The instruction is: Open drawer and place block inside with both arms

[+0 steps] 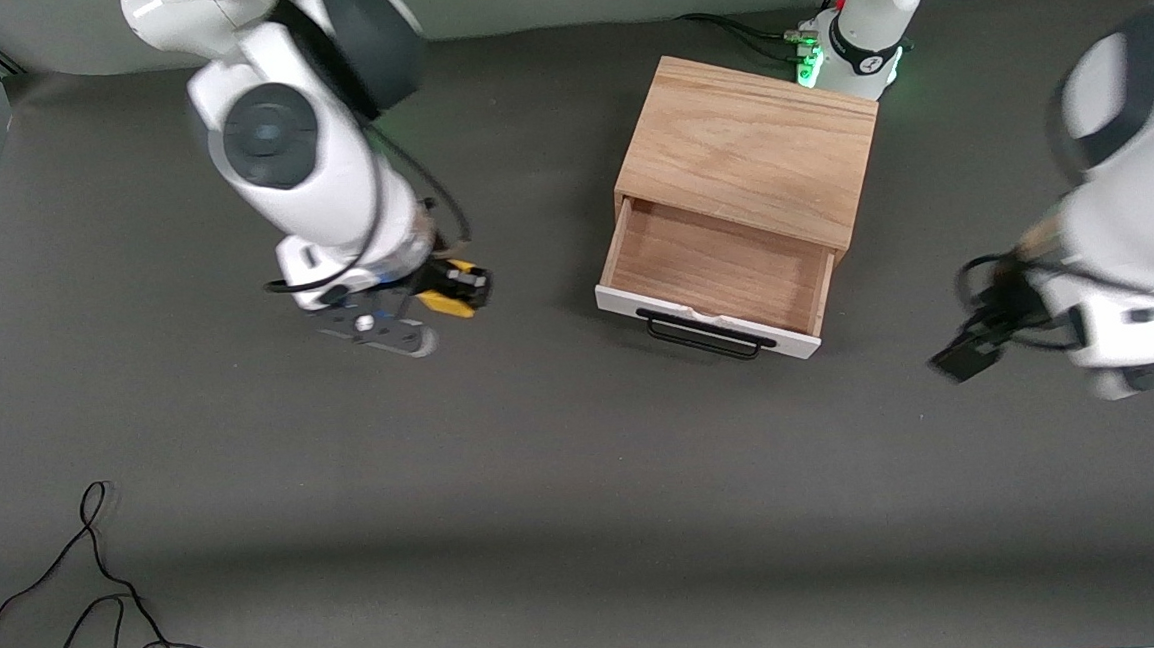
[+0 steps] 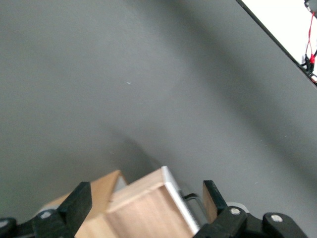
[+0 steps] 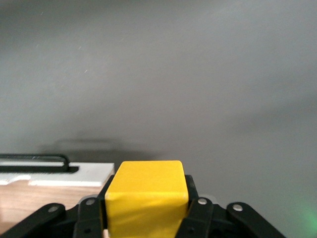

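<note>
The drawer [image 1: 724, 267] stands pulled out of its oak box [image 1: 746, 143], with its light wood inside bare and its black handle [image 1: 703, 334] facing the front camera. My right gripper [image 1: 440, 294] hangs over the mat beside the drawer, toward the right arm's end, shut on the yellow block [image 1: 453, 296]. In the right wrist view the block [image 3: 146, 193] sits clamped in the gripper [image 3: 146, 208], with the drawer's white front [image 3: 54, 173] just past it. My left gripper [image 1: 962, 356] is over the mat toward the left arm's end, open and holding nothing. Its fingers [image 2: 75, 202] frame the drawer [image 2: 148, 208].
Loose black cables [image 1: 103, 593] lie on the mat near the front camera, toward the right arm's end. The left arm's green-lit base [image 1: 807, 64] stands close against the box's back corner. A pale table edge [image 2: 282, 29] with red wires shows in the left wrist view.
</note>
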